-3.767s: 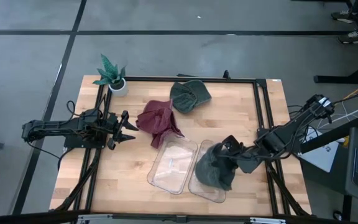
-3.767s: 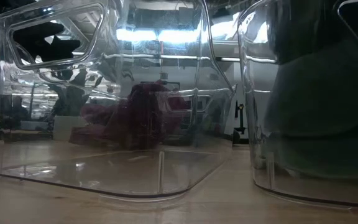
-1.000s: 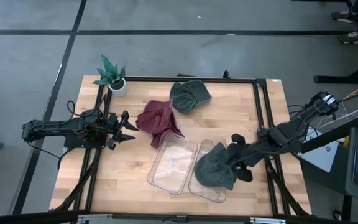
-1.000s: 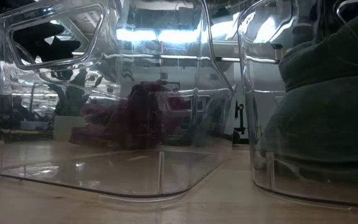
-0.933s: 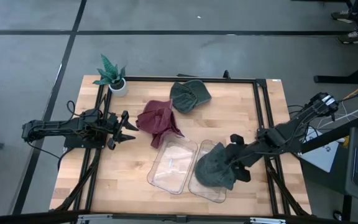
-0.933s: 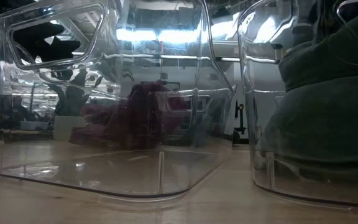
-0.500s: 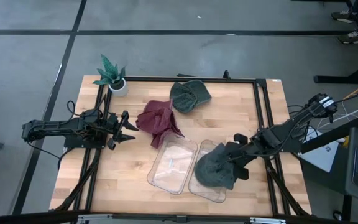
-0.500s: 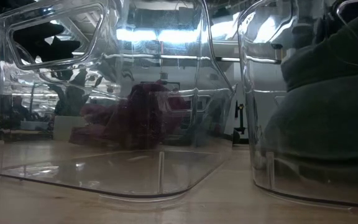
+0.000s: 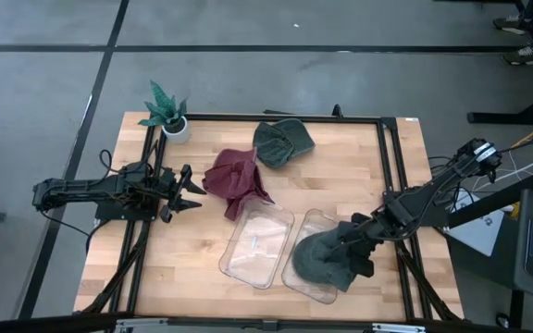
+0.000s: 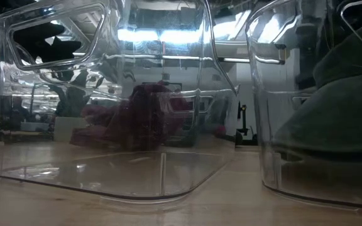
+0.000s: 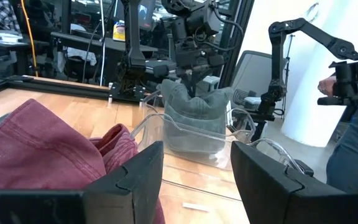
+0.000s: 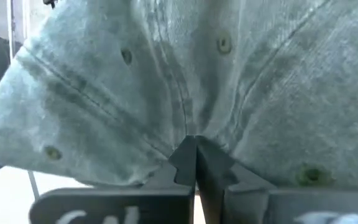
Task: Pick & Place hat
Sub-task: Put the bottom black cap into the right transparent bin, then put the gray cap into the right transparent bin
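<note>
Pinching a fold of crown fabric, the right claw [image 9: 352, 248] stays shut on the soft, light grey-green cotton cap [image 9: 324, 260], slumped in the right clear plastic bin [image 9: 305, 227]. Left claw [image 9: 185, 191] waits open beside the maroon cap [image 9: 237, 179].

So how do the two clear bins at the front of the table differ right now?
The right bin holds a dark green hat, with the right gripper shut against the cloth; the left bin holds no hat. The left bin lies next to the red hat; the right bin lies farther from it. Both are clear plastic and sit side by side.
</note>
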Controlling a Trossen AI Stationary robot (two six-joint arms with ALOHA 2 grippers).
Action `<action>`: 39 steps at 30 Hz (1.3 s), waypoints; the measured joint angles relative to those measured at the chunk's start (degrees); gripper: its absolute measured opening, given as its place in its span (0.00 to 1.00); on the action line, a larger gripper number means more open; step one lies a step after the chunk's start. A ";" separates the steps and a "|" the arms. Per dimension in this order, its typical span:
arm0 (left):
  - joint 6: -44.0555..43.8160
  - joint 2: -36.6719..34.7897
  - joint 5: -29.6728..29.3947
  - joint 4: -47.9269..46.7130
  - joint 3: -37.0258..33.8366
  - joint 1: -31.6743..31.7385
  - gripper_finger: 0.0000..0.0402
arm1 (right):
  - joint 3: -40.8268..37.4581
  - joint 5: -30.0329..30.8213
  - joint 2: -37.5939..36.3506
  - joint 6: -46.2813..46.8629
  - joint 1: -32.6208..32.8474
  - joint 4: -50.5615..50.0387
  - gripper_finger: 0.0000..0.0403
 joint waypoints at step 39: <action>0.00 0.00 -0.01 0.00 0.02 0.00 0.46 | 7.93 11.45 -5.35 -35.62 -21.82 8.13 0.07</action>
